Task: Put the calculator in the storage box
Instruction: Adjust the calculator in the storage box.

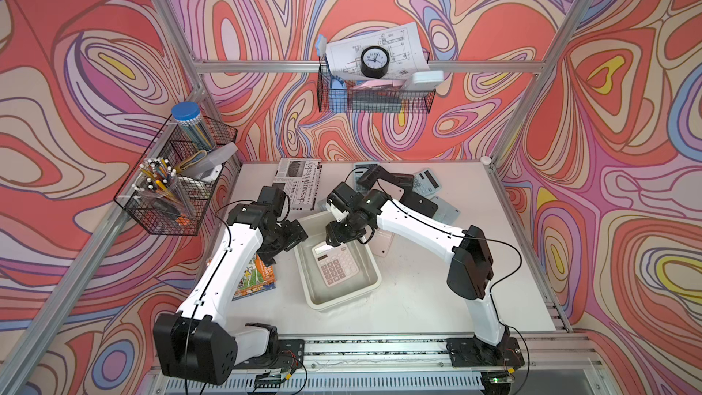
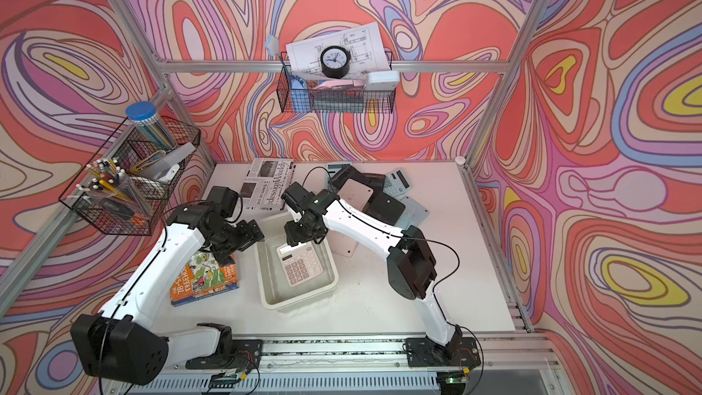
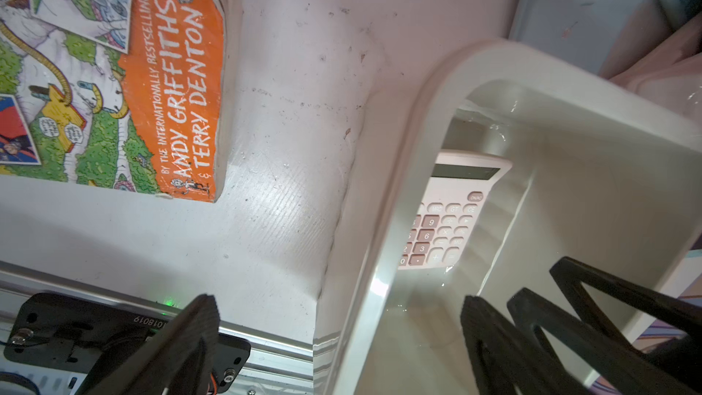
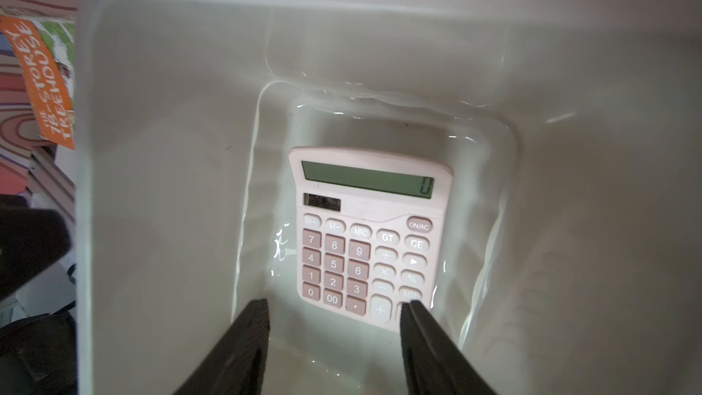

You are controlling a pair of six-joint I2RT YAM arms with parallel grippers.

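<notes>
Counter (image 1: 418,298): white and scuffed, it carried the box near its middle.
Storage box (image 1: 347,297): cream tub, open-topped, sat flat on the counter between the two arms.
Book (image 2: 205,275): orange paperback (cover up) lay just beside the box, on the left arm's side.
Calculator (image 4: 370,237): pink, it lay face up on the box floor, with a 0 on its display.
Left pincer (image 3: 338,300): fingers stood wide apart and straddled the box rim, clamping nothing.
Right pincer (image 4: 334,303): fingers stood apart over the calculator, which was not gripped.
</notes>
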